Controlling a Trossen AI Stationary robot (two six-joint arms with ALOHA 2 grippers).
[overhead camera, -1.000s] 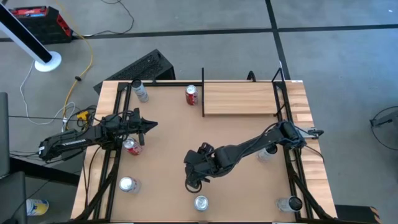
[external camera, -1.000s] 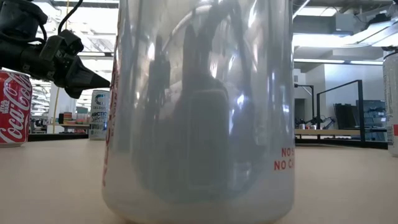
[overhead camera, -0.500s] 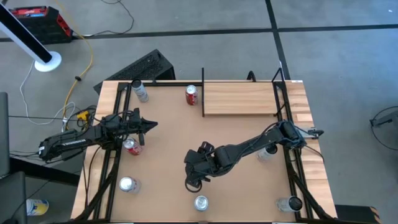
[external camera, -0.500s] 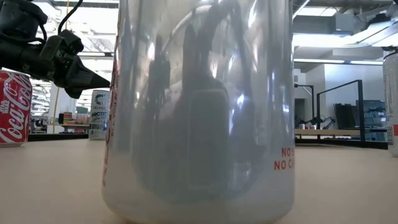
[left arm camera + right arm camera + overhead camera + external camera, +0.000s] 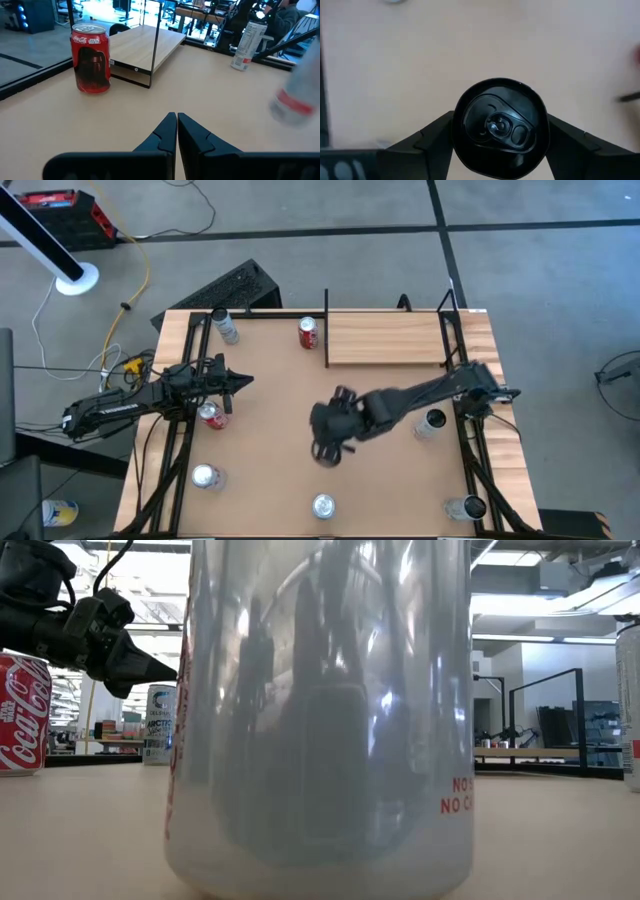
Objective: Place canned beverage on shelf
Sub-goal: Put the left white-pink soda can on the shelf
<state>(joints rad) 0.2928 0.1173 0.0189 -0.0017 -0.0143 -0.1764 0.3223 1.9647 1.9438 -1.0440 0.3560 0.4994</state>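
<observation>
Right end effector (image 5: pixel 500 131) clamping black-topped pale can (image 5: pixel 500 127) — mid-table, shelf (image 5: pixel 385 338) apart

Black-topped pale can (image 5: pixel 500 127) (upright, top up) above tabletop; pale shelf (image 5: pixel 385 339) bare.

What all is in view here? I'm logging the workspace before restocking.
shelf: one, pale wood, top right of the tabletop in the high view.
red cans: two, red; one beside the shelf's rail, one at the table's left side.
pale cans: five, silver-white, spread over the tabletop.
black-topped can: one, silver-white, mid-table, gripped.
computer case: one, black, on the floor.
left gripper: shut, beside the left red can.
right gripper: closed on the black-topped can.
</observation>
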